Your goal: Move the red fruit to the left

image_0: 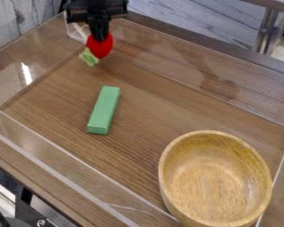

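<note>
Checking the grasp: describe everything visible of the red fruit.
The red fruit is small, rounded, glossy, plastic-looking, with a green leafy cap at its lower left. The gripper is shut on its top from above. It is at the far left of the table, beyond the green block; whether it touches the wood is unclear.

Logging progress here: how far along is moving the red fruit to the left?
Done: the small glossy red toy fruit is gripped by the black gripper. In hand: it hangs far left, beyond the green rectangular block. Left: setting it down and letting go.
</note>
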`<state>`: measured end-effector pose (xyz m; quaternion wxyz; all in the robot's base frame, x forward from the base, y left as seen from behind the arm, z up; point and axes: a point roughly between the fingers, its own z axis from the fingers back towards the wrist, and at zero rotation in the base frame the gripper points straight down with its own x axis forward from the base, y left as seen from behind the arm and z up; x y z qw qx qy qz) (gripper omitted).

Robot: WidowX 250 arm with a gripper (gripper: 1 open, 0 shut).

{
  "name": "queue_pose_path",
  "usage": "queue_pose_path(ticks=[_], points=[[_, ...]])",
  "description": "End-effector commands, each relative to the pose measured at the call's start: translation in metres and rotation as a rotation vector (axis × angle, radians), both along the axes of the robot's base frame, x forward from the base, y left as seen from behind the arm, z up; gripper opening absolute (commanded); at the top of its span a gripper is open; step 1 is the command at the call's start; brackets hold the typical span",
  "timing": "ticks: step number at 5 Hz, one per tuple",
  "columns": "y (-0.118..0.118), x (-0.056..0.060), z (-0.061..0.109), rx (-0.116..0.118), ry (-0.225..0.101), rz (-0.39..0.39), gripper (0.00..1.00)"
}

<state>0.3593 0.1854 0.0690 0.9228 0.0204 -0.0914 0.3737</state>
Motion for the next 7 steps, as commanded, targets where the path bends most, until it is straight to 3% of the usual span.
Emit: queue_pose_path(ticks=[1, 3, 4, 5, 6, 7], points=[[0.012, 0.007, 0.012, 0.046, -0.047, -0.006, 1.0], [0.03, 0.006, -0.027, 0.034, -0.015, 0.064, 1.0], [0.023, -0.001, -0.032, 0.029, -0.005, 0.171, 0.0], [0.014, -0.009, -0.033, 0.02, 0.008, 0.277, 0.0], [0.013, -0.013, -0.032, 0.023, 0.029, 0.259, 1.0], [0.012, -0.016, -0.031, 0.024, 0.048, 0.242, 1.0]])
